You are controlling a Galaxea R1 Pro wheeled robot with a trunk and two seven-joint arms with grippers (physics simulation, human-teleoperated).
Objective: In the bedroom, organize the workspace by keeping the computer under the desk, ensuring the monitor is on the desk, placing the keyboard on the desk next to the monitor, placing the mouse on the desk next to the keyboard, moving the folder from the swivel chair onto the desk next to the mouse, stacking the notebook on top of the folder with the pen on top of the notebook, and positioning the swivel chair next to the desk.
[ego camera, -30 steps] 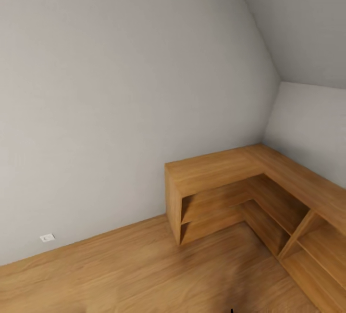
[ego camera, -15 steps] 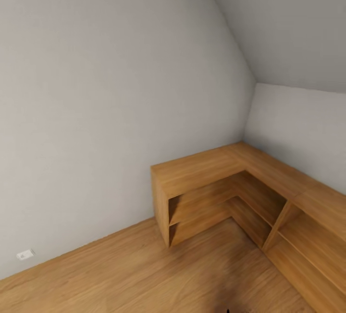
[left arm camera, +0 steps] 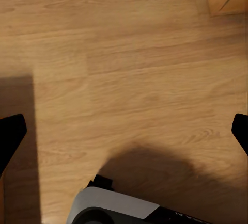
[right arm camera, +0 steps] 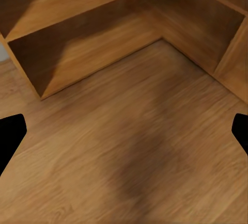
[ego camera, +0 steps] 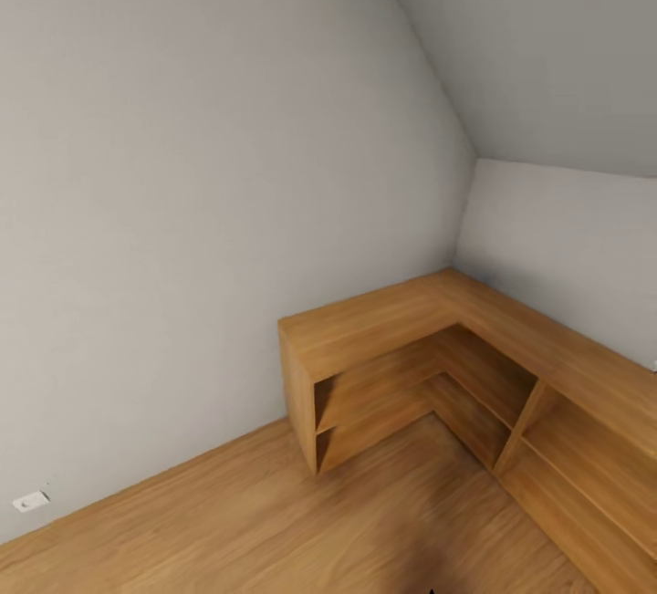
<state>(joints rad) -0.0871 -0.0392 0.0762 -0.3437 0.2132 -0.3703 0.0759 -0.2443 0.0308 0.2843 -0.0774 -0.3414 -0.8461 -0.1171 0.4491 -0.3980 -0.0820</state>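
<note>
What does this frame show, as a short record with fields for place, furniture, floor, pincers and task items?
place: room corner, plain grey walls
furniture: L-shaped light-wood open shelf unit along both walls
floor: wood-plank floor
wall fitting: small white socket plate low on the wall
left pincer: open, over floor
right pincer: open, facing shelf unit
task items: none visible

Wood-grain shelving [ego camera: 392, 325] & floor [ego camera: 228, 521], matt

- Soft, even light is falling on the grey wall [ego camera: 182, 211], with no glare.
- A blurred dark shadow is spreading over the wood floor [ego camera: 228, 530] near the corner shelf [ego camera: 411, 329], whose recesses are sitting darker.
- Straight lines are bending at the head view's edges.
- Wrist views are looking dimmer and slightly soft.
</note>
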